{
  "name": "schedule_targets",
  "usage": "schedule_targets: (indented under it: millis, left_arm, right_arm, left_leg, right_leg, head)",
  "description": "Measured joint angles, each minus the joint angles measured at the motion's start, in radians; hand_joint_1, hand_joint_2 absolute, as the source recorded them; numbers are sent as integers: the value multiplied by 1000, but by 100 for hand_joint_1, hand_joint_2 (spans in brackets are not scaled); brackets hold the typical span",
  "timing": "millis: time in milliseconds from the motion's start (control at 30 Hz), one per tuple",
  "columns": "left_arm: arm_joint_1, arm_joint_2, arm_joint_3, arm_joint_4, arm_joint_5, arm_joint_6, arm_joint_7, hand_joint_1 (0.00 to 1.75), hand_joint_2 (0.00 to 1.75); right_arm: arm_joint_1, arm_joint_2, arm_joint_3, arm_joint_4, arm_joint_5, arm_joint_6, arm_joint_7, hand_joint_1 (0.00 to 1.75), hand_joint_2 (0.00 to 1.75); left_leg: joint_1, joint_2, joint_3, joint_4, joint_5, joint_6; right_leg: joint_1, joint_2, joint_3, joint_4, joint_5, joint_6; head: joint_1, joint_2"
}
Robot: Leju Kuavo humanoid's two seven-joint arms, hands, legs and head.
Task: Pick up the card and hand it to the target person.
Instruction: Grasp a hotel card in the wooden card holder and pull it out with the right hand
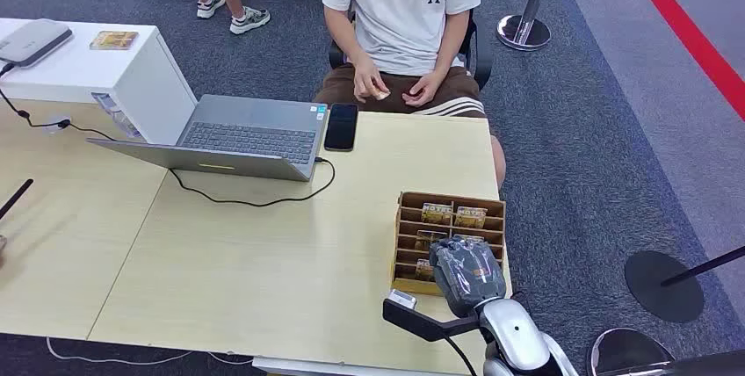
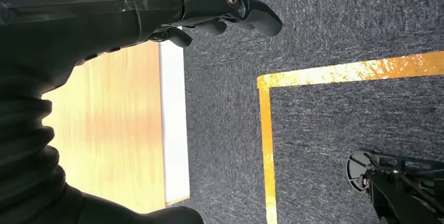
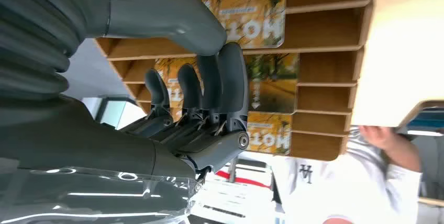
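A wooden card rack (image 1: 406, 218) stands near the table's right edge, with yellow cards (image 1: 453, 215) upright in its slots. My right hand (image 1: 466, 275) hovers over the rack's near right part. Up close, its fingers (image 3: 209, 93) are curled in front of a middle-row card (image 3: 272, 85), with the thumb tip meeting them at the card's edge; whether the card is pinched is unclear. The target person (image 1: 400, 7), in a white T-shirt, sits across the table with both hands in the lap. My left hand (image 2: 220, 9) hangs beside the table edge, loosely curled and holding nothing.
An open laptop (image 1: 250, 134) with a black cable and a phone (image 1: 341, 126) lie at the far middle of the table (image 1: 264, 262). A white cabinet (image 1: 88, 68) stands far left. Stanchion bases (image 1: 524, 32) (image 1: 663, 284) stand on the carpet to the right.
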Motion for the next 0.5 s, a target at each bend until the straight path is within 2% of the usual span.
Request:
schedule_targets:
  millis: [267, 500]
  left_arm:
    - [0, 0, 8, 0, -6, 0, 0, 0, 175]
    - [0, 0, 13, 0, -12, 0, 3, 0, 175]
  right_arm:
    - [-13, 12, 14, 19, -9, 8, 0, 112, 175]
    - [-20, 15, 19, 28, -10, 3, 9, 112, 175]
  left_leg:
    - [0, 0, 0, 0, 0, 0]
    - [0, 0, 0, 0, 0, 0]
  right_leg:
    - [0, 0, 0, 0, 0, 0]
    - [0, 0, 0, 0, 0, 0]
  head:
    - [0, 0]
    - [0, 0]
